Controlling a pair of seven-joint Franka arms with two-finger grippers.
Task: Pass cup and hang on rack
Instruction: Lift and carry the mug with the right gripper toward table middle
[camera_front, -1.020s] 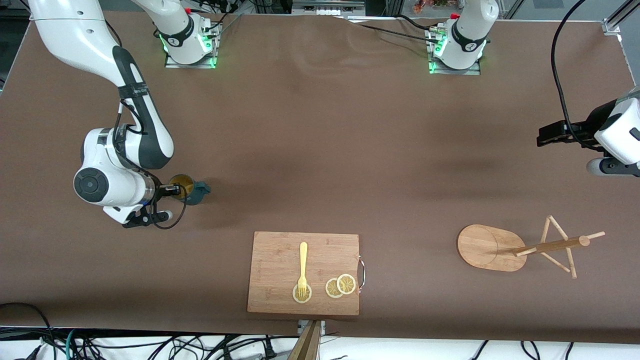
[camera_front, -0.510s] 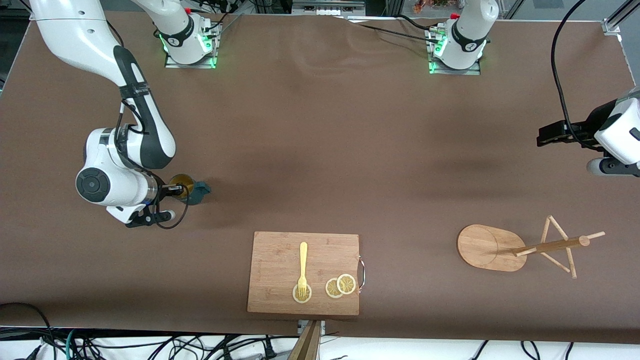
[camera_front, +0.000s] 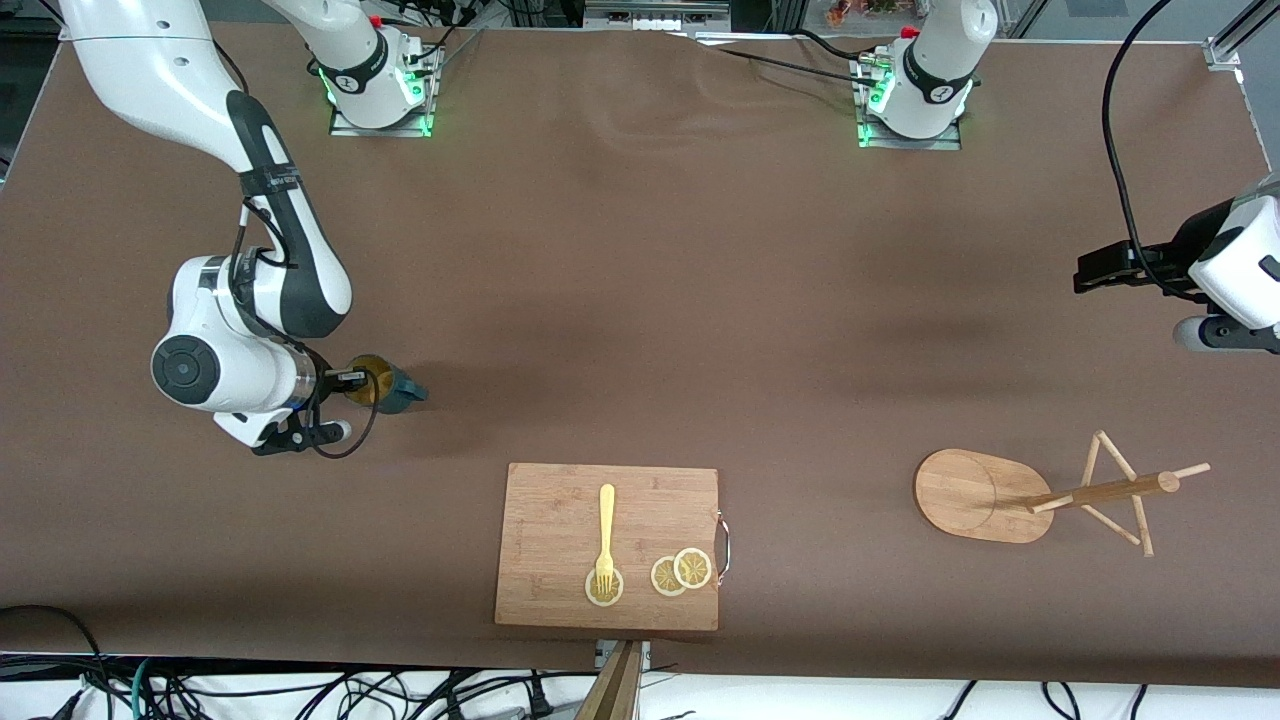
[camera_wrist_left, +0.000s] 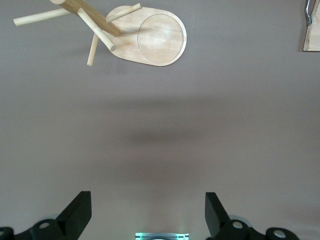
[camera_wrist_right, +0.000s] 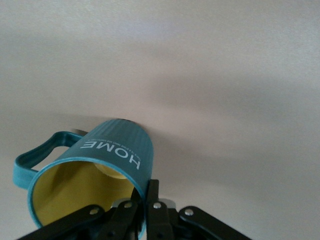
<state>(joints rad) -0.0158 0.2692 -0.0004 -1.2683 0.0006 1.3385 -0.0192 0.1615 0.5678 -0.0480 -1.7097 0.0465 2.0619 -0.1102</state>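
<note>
The right gripper (camera_front: 352, 379) sits low near the worktop (camera_front: 640, 300) edge at the right arm's end, its jaws clenched on the rim of the cup (camera_front: 385, 385), one inside, one outside; the cup tilts. The left gripper (camera_front: 1090, 272) waits with jaws released over the edge at the left arm's end. The rack (camera_front: 1040, 495) stands near that end, well apart from the cup.
</note>
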